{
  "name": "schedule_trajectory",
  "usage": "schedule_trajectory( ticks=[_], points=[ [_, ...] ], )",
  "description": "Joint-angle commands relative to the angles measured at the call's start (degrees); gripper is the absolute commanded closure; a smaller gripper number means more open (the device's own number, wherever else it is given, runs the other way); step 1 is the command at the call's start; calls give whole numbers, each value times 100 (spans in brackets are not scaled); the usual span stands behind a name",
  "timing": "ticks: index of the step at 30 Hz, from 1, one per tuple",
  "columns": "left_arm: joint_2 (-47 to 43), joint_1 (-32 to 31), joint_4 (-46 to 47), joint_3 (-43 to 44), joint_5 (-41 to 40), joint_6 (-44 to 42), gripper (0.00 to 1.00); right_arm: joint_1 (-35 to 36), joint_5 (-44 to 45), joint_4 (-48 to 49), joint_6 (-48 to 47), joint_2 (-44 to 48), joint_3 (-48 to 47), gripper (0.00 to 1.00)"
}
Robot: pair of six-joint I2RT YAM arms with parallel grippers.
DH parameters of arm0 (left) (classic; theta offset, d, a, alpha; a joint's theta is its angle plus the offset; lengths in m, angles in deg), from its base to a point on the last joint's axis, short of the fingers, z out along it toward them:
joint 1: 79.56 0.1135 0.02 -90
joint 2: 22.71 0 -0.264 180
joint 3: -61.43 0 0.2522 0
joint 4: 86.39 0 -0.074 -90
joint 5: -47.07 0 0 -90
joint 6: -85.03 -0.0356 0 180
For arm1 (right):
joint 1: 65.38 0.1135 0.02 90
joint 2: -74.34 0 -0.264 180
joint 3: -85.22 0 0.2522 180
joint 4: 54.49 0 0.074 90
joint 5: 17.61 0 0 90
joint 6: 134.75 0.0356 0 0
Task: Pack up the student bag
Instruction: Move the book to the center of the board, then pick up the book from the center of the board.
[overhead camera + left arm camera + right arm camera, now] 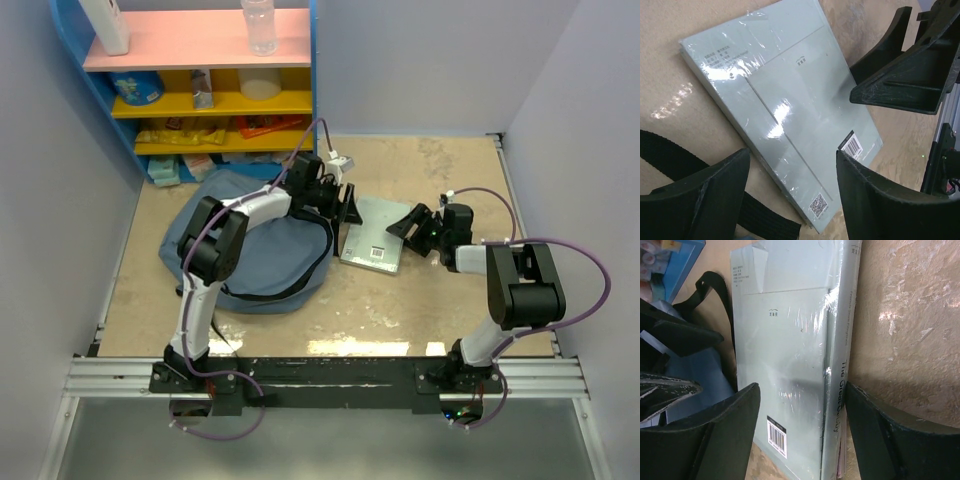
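The student bag [250, 255], slate-blue with black straps, lies flat on the table's left half. Right of it rests a pale green shrink-wrapped book [372, 238], its spine reading "The Great Gatsby". My left gripper [347, 212] hangs open over the book's left edge; in the left wrist view the book [785, 100] lies under the open left gripper [792, 155], beside a black strap [670, 155]. My right gripper [407, 228] is at the book's right edge. In the right wrist view the right gripper [802, 387] stands open over the book [790, 340], and the bag [705, 375] shows at left.
A blue shelf unit [200, 80] with pink and yellow boards holds bottles, a tub and snack packs at the back left. Pale walls close in the table on three sides. A metal rail [330, 375] runs along the near edge.
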Motion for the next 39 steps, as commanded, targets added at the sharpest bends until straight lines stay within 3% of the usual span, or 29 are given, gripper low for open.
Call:
schedule_trajectory(
  ticks=[1,12,23,39],
  points=[
    [46,-112,-53,18,119,-69,27,18,170,-590,-106,-157,244,28],
    [195,-217,-431,186,-637,-245,26,-70,74,-538,-79,-69,297,28],
    [240,-384,-274,238,-242,-69,26,-114,21,-468,-71,-104,341,28],
    [-252,-341,-485,-33,-611,-377,26,-158,-146,-212,17,-192,455,28]
  ],
)
